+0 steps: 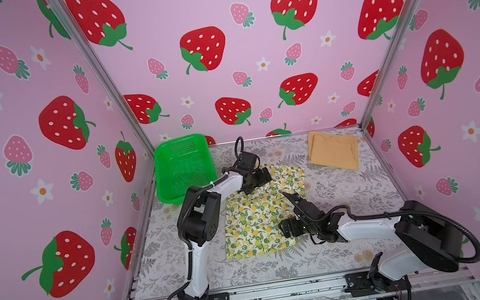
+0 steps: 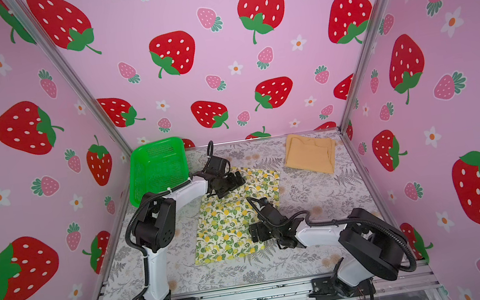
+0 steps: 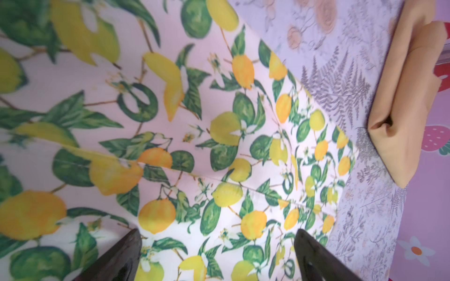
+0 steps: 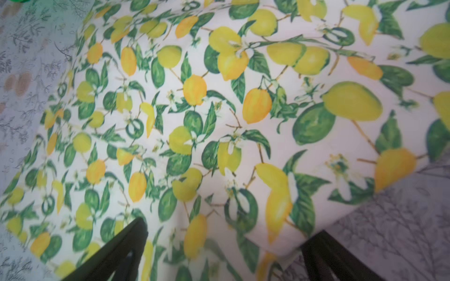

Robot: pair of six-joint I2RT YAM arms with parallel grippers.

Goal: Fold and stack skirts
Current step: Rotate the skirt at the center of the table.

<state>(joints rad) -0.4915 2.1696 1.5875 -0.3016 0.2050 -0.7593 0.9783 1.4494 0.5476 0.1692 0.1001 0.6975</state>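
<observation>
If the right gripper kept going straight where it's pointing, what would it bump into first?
Most likely the lemon skirt: the open right gripper points at it, and cloth fills the space ahead in the right wrist view. Its height above it is unclear.

A lab booth: strawberry-print walls [image 1: 212, 8], aluminium rails [image 1: 284, 292].
</observation>
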